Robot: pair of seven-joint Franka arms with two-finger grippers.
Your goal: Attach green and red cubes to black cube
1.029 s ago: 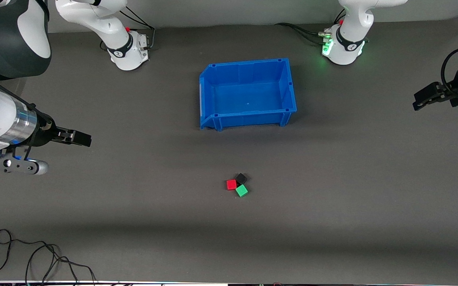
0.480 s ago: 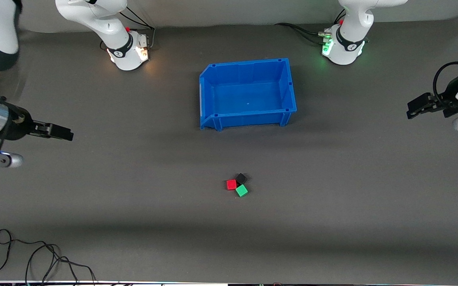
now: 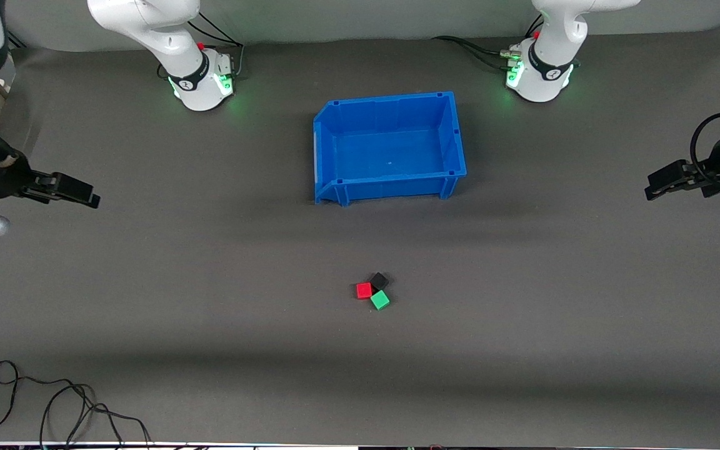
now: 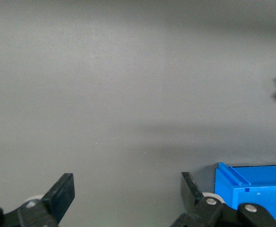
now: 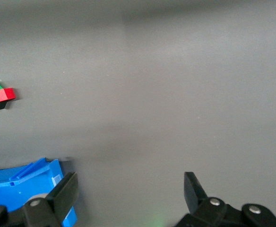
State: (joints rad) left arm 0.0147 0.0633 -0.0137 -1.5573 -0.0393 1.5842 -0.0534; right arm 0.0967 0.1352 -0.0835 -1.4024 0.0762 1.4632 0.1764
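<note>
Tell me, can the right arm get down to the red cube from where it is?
Probably yes: the right gripper waits open over bare table, nothing between. But the red cube touches the black cube and green cube.

Two Franka arms hang drawn back at the table's ends. The right gripper (image 3: 88, 196) is over bare table at the right arm's end, its fingers (image 5: 64, 191) spread wide and holding nothing. The left gripper (image 3: 652, 189) is over the left arm's end, its fingers (image 4: 62, 194) likewise parted and unladen.
</note>
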